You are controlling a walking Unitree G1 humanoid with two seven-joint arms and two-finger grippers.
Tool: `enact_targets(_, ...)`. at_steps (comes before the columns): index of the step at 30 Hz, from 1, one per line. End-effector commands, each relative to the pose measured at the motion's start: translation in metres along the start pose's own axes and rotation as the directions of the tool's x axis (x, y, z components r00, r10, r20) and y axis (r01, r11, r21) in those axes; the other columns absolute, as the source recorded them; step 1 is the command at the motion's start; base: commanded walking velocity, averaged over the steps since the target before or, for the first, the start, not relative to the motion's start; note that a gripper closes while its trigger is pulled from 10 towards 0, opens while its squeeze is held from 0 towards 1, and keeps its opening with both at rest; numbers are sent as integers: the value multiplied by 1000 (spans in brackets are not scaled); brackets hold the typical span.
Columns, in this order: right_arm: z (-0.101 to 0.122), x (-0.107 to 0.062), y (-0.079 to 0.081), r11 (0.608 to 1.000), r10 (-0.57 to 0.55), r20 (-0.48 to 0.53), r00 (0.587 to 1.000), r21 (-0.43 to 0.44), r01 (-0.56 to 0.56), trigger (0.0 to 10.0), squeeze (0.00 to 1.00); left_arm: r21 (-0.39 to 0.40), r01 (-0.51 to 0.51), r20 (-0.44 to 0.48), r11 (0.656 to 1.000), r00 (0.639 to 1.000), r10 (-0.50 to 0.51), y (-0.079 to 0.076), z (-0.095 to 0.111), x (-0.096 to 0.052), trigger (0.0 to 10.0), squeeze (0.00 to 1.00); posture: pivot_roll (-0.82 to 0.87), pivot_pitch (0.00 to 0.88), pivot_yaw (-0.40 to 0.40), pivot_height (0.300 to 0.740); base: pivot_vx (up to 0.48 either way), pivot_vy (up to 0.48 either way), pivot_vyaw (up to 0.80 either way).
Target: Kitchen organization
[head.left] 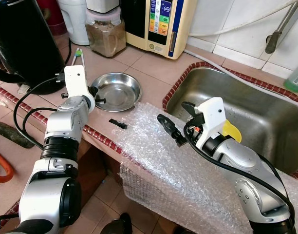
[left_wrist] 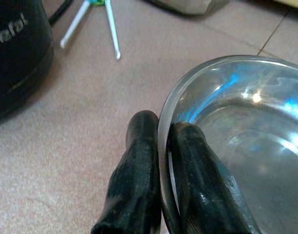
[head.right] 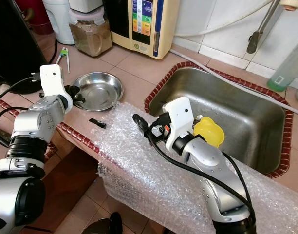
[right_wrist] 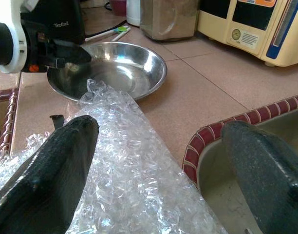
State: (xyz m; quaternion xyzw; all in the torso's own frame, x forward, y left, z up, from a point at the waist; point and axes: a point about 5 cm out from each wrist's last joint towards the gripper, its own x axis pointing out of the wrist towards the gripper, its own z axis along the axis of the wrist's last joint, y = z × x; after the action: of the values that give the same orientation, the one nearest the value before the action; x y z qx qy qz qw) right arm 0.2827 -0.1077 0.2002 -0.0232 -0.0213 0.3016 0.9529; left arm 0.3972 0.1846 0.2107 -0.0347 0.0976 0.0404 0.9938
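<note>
A round steel bowl (head.left: 119,89) sits on the pink tiled counter, left of the sink. My left gripper (head.left: 96,95) is shut on its near-left rim; the left wrist view shows the two black fingers (left_wrist: 139,161) pinching the thin edge of the steel bowl (left_wrist: 246,126). My right gripper (head.left: 178,120) hovers open over a sheet of bubble wrap (head.left: 154,158) draped over the counter's front edge, holding nothing. In the right wrist view its fingers (right_wrist: 51,165) stand wide apart. A yellow cup (head.right: 209,130) lies in the steel sink (head.left: 270,114) behind the right wrist.
A black kettle (head.left: 22,44), a jar of brown powder (head.left: 106,35) and a cream appliance (head.left: 158,24) stand along the back. White tongs (head.left: 77,57) and a small black piece (head.left: 118,124) lie on the counter. A green bottle (head.left: 296,78) is beyond the sink.
</note>
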Motion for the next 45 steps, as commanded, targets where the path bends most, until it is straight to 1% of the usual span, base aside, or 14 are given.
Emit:
enact_targets(1, 1, 1, 0, 1000, 8, 4, 1000, -10, -8, 10000, 0, 9, -9, -30, 1000, 1000, 9, 4, -10, -1, 0, 0, 16, 158, -16, 740, 0, 0, 0)
enact_targets(5, 0, 1, 0, 1000, 8, 2, 1000, -8, -8, 10000, 0, -9, -1, -21, 1000, 1000, 0, 3, -12, -2, 0, 0, 16, 158, -17, 740, 0, 0, 0)
enact_targets(6, 0, 1, 0, 1000, 7, 2, 1000, -7, -7, 10000, 0, -58, 2, 22, 998, 1000, -1, 2, -10, -2, 0, 0, 16, 159, -17, 740, 0, 0, 0)
enact_targets(8, -1, 1, 0, 1000, 4, 1, 1000, -6, -4, 10000, 0, -73, 12, 98, 997, 995, -5, -1, -3, -4, 0, 0, 16, 159, -18, 740, 0, 0, 0)
enact_targets(9, -1, 2, 0, 1000, 0, 3, 1000, -5, 0, 10000, 0, -71, 53, 165, 996, 986, -40, -7, 3, -6, 0, 0, 16, 159, -18, 740, 0, 0, 0)
enact_targets(15, 0, 3, -5, 1000, -28, 13, 1000, -6, 28, 10000, 0, -42, 135, 308, 990, 944, -116, -23, 20, -15, 0, 0, 14, 163, -25, 740, 0, 0, 0)
enact_targets(21, 11, 6, -24, 983, -182, 107, 977, 33, 180, 10000, 0, -17, 220, 440, 975, 878, -190, -37, 36, -25, 0, 0, 15, 162, -27, 740, 0, 0, 0)
enact_targets(24, 25, 3, -47, 936, -345, 199, 917, 153, 318, 10000, 0, -1, 275, 508, 961, 828, -236, -49, 42, -34, 0, 0, 13, 162, -28, 740, 0, 0, 0)
enact_targets(25, 25, 3, -47, 936, -345, 199, 917, 153, 318, 10000, 0, -1, 275, 508, 961, 828, -236, -49, 42, -34, 0, 0, 13, 162, -28, 740, 0, 0, 0)
enact_targets(26, 26, 0, -57, 905, -411, 205, 888, 206, 371, 10000, 0, 4, 313, 531, 950, 804, -268, -56, 45, -38, 0, 0, 14, 161, -29, 740, 0, 0, 0)
enact_targets(29, 25, -2, -65, 874, -458, 200, 866, 278, 398, 10000, 0, 1, 380, 558, 925, 768, -316, -66, 47, -43, 0, 0, 13, 161, -29, 740, 0, 0, 0)
enact_targets(32, 24, -2, -65, 870, -462, 197, 865, 288, 400, 10000, 0, 1, 434, 569, 901, 740, -358, -75, 48, -47, 0, 0, 11, 160, -31, 740, 0, 0, 0)
enact_targets(36, 22, 0, -64, 865, -460, 194, 866, 316, 389, 10000, 0, 19, 563, 578, 826, 668, -469, -98, 47, -59, 0, 0, 9, 159, -33, 740, 0, 0, 0)
enact_targets(45, 23, 4, -62, 862, -456, 202, 867, 342, 374, 10000, 0, 27, 671, 561, 741, 604, -567, -123, 40, -72, 0, 0, 15, 153, -27, 740, 0, 0, 0)
